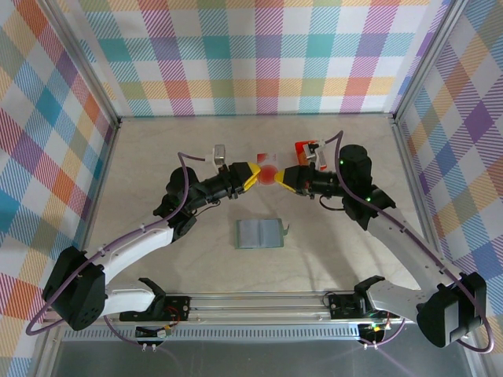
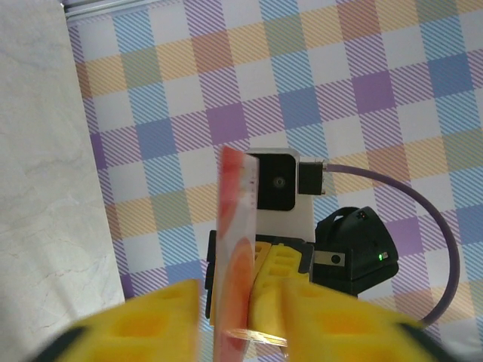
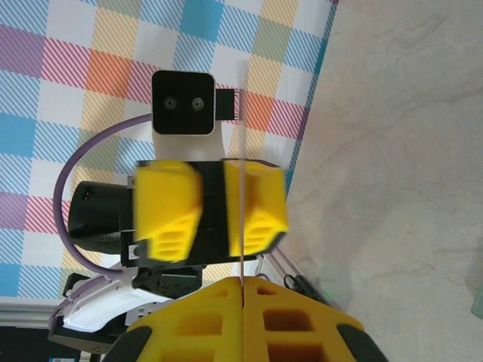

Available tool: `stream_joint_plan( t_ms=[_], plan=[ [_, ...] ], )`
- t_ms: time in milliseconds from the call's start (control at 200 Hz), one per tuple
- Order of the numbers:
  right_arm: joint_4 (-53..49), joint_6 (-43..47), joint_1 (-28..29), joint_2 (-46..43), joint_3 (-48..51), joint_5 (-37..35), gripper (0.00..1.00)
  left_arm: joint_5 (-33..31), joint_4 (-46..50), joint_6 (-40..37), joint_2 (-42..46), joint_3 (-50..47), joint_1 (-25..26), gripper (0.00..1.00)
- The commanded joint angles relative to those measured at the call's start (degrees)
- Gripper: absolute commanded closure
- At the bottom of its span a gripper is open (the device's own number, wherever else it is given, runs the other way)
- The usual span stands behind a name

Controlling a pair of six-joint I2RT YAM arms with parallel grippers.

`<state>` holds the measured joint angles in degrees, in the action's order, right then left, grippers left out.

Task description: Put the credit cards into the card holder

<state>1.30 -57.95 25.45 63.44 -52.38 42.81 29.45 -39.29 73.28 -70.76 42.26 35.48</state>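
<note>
The right hand (image 3: 243, 298) is pinching a red-marked card (image 1: 269, 174) edge-on, beyond the holder (image 1: 259, 233) lying open on the worktop (image 1: 157, 157); the left hand (image 1: 255, 174) is standing spread around the card.

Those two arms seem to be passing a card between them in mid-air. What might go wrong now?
The card is held in mid-air by the right gripper alone, pinched near one edge; it may twist or slip and fall.
The left gripper stands open around the card; backing away askew might knock it.
Nothing holds the card holder down on the table, so pushing a card in may slide it.
</note>
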Motion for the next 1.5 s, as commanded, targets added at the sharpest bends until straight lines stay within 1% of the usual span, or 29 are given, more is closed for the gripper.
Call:
stream_joint_plan(
  t_ms=[0, 55, 120, 275, 430, 585, 645, 730, 800, 865, 960, 1060, 1190, 1335, 1495],
  plan=[
    [-3.3, 3.0, 0.1, 0.7, -1.7, -1.8, 1.00, -0.2, 0.2, -1.2, 1.6, 0.0, -0.2, 0.36],
    [-2.8, 3.5, 0.1, 1.0, -1.2, -1.6, 1.00, -0.2, 1.3, -1.6, 2.2, -0.4, -0.7, 0.31],
    [-2.1, 4.0, 0.1, 1.2, -0.6, -1.2, 1.00, -0.2, 2.4, -1.6, 3.2, -1.3, -1.8, 0.30],
    [-2.2, 5.4, 0.1, 0.5, 2.5, -2.3, 1.00, 2.2, 4.9, -1.4, 5.9, -4.4, -5.6, 0.31],
    [-1.6, 6.1, 0.9, -1.0, 8.2, -3.2, 1.00, 5.1, 7.9, -2.3, 8.0, -8.4, -8.4, 0.33],
    [-3.9, 9.7, 5.4, -4.8, 12.6, -9.8, 1.00, 6.8, 18.2, -6.8, 8.6, -9.8, -8.6, 0.37],
    [-2.8, 10.0, 7.4, -6.4, 15.2, -13.1, 1.00, 6.2, 21.0, -8.5, 9.7, -10.7, -8.7, 0.37],
    [-0.8, 10.3, 10.9, -8.1, 18.8, -18.2, 1.00, 4.6, 27.9, -12.0, 11.2, -11.4, -8.7, 0.37],
    [0.5, 10.5, 13.1, -8.2, 21.1, -21.4, 1.00, 3.6, 32.5, -14.3, 11.9, -11.8, -8.6, 0.38],
    [1.4, 11.1, 15.3, -7.6, 22.2, -23.7, 1.00, 3.0, 34.7, -15.5, 12.4, -12.6, -8.7, 0.38],
    [2.3, 12.4, 18.5, -6.4, 23.1, -27.0, 1.00, 2.4, 36.0, -16.8, 12.7, -14.1, -8.6, 0.38],
    [4.1, 12.0, 20.7, -5.2, 24.6, -29.3, 1.00, 2.0, 36.9, -17.8, 12.7, -15.5, -8.6, 0.38],
    [5.9, 10.3, 21.7, -3.4, 26.4, -30.7, 1.00, 1.6, 36.3, -18.5, 12.4, -17.6, -8.3, 0.39],
    [6.8, 10.8, 23.3, -2.5, 27.7, -33.3, 1.00, 1.0, 35.7, -19.3, 12.4, -19.7, -7.8, 0.40],
    [9.4, 9.7, 23.8, -0.9, 29.1, -34.0, 1.00, 1.6, 33.1, -19.7, 10.8, -21.5, -7.7, 0.40]
  ],
)
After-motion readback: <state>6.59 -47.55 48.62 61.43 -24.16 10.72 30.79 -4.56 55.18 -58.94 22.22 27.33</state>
